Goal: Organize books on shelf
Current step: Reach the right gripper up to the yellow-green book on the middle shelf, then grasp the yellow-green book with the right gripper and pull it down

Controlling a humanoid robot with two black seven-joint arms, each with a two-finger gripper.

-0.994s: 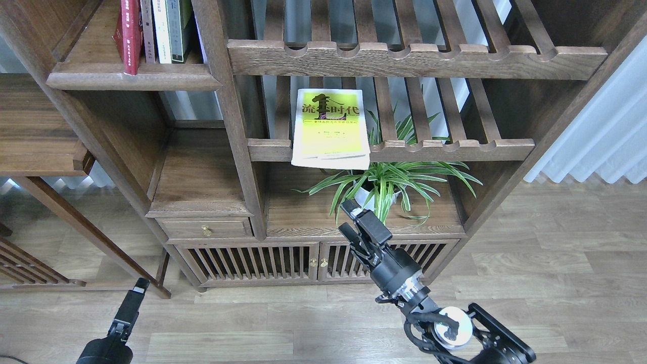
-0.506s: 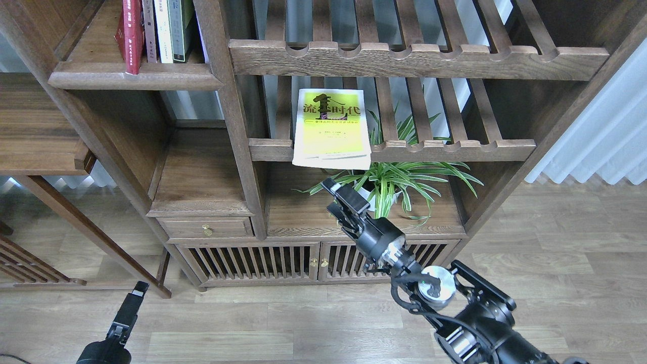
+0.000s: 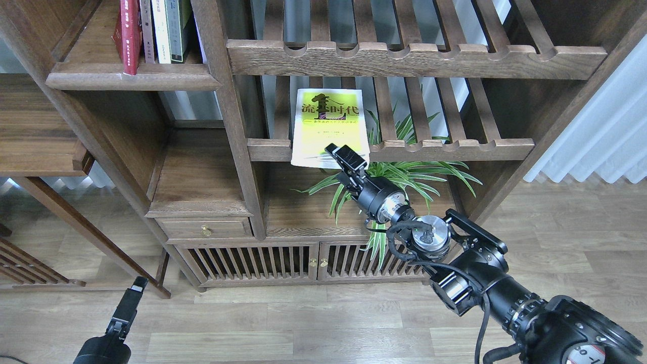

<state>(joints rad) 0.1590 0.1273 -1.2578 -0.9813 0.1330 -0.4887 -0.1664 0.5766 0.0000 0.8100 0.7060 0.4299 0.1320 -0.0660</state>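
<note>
Reaching up, our right pincer [image 3: 345, 157] sits at the near edge of the yellow-green book [image 3: 328, 124] on the slatted rack [image 3: 455, 150]; whether it is spread, we cannot tell.

Bright even daylight, sharp focus, soft shadows under shelves, no glare

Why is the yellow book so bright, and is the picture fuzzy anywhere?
Head view: the yellow-green book catches pale daylight from the white curtain side; shelf recesses stay dark. The right gripper and book title look sharp; the left gripper is dark and hard to read.
</note>
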